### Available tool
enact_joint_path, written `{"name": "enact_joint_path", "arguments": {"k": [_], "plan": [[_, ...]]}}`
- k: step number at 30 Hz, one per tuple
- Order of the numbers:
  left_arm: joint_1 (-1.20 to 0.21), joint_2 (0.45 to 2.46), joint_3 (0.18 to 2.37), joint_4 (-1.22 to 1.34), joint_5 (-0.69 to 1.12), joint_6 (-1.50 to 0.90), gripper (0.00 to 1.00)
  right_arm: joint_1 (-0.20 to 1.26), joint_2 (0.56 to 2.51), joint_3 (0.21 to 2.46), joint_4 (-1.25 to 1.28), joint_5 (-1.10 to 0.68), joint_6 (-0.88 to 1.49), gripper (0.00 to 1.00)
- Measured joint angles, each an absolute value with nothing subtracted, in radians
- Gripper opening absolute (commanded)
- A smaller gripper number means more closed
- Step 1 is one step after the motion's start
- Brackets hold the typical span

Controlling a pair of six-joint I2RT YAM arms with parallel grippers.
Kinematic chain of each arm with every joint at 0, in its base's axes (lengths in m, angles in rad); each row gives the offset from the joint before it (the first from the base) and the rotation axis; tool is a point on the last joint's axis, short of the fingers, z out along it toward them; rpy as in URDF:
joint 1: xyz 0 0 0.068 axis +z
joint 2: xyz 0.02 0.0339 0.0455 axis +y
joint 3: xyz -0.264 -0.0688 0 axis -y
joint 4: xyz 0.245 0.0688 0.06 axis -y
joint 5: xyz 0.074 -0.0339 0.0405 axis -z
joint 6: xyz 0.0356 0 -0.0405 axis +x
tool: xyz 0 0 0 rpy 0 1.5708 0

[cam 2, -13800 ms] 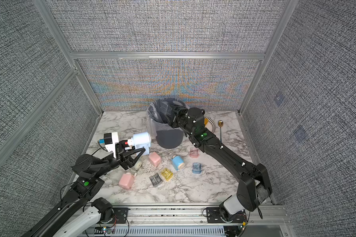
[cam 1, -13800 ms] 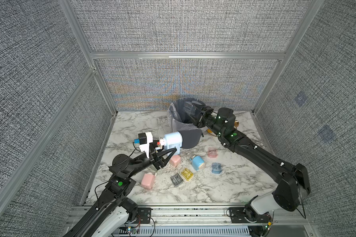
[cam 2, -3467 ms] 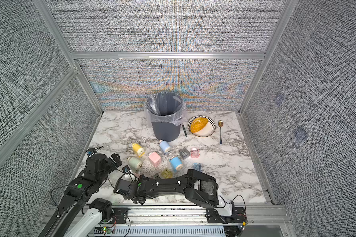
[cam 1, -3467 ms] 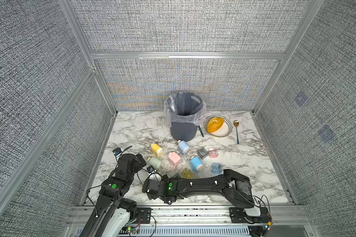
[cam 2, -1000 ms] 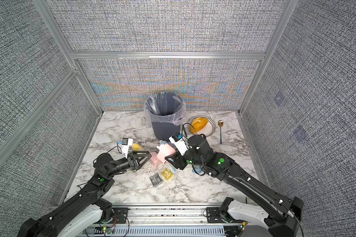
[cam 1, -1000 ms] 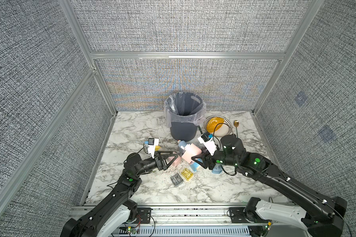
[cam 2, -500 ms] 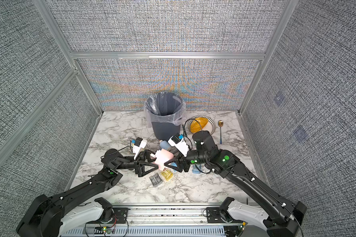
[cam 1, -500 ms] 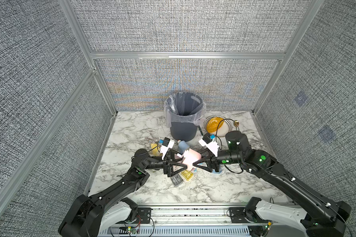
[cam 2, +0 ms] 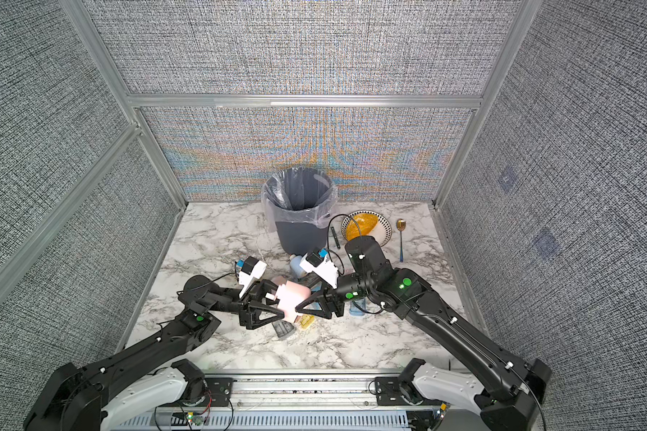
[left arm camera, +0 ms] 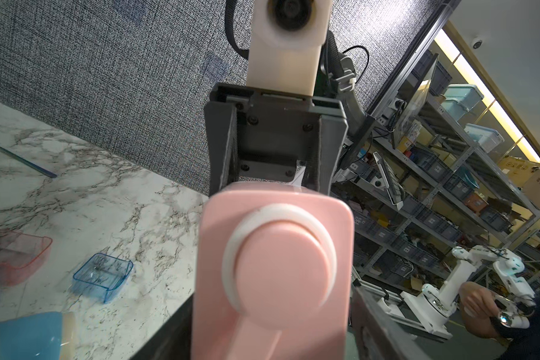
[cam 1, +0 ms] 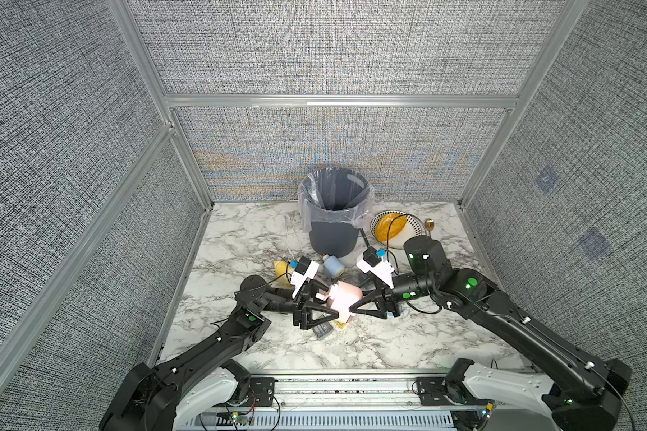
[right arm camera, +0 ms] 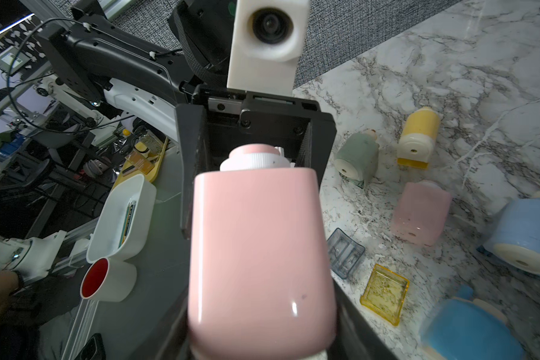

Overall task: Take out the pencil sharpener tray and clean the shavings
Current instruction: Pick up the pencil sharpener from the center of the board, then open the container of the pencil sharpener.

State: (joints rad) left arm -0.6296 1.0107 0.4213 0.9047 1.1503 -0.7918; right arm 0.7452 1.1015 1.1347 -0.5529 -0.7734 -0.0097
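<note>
**Q:** Above mid-bench [cam 1: 240, 242], what has just changed?

**A:** The left gripper [cam 2: 279, 298], empty a second ago, now clamps the crank end of the pink sharpener [cam 1: 341, 294]. The right gripper [cam 2: 302, 301] grips the opposite end. Its tray is hidden; a handover to the left gripper seems next.

**Q:** What are the surroundings?

**A:** The bin [cam 1: 331, 239] stands far behind, with a blue sharpener [cam 1: 333, 265] between. Shavings [right arm camera: 384, 288] lie in the yellow tray [right arm camera: 368, 302] near.

Two high cameras side by side above the front rail [cam 1: 337, 388], looking down over the whole table [cam 1: 240, 239] to the back wall [cam 1: 337, 149], nearly identical views, two wrist cameras very close, facing each other across one pink sharpener [left arm camera: 275, 265], opposite ends.
</note>
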Motion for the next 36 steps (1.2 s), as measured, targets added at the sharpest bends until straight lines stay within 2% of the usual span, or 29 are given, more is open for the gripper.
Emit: {"name": "enact_joint_path", "arguments": {"k": [3, 5, 7, 10, 14, 16, 20, 22, 28, 36], "plan": [[-0.632, 0.999, 0.421, 0.886, 1.138, -0.764, 0.46, 0.741, 1.11, 1.143, -0.558, -0.79, -0.002, 0.33], [-0.632, 0.996, 0.421, 0.87, 1.126, -0.764, 0.31, 0.739, 1.118, 1.15, -0.568, -0.794, -0.004, 0.33], [-0.632, 0.993, 0.421, 0.858, 1.124, -0.76, 0.2, 0.734, 1.126, 1.154, -0.576, -0.801, -0.006, 0.34], [-0.633, 0.984, 0.421, 0.838, 1.118, -0.751, 0.1, 0.733, 1.134, 1.157, -0.578, -0.813, -0.003, 0.44], [-0.633, 0.951, 0.421, 0.786, 1.095, -0.733, 0.07, 0.733, 1.126, 1.127, -0.529, -0.83, 0.008, 0.69], [-0.637, 0.928, 0.422, 0.765, 1.089, -0.735, 0.07, 0.731, 1.113, 1.086, -0.464, -0.838, 0.011, 0.78], [-0.64, 0.884, 0.434, 0.741, 1.036, -0.733, 0.04, 0.713, 1.049, 0.965, -0.303, -0.868, 0.061, 0.86], [-0.64, 0.875, 0.44, 0.757, 1.017, -0.736, 0.0, 0.709, 1.01, 0.888, -0.213, -0.877, 0.094, 0.86], [-0.64, 0.899, 0.449, 0.855, 0.931, -0.762, 0.0, 0.707, 0.963, 0.762, 0.013, -0.907, 0.197, 0.87], [-0.639, 0.95, 0.441, 1.029, 0.835, -0.849, 0.0, 0.707, 0.982, 0.719, 0.252, -0.904, 0.336, 0.87]]}}
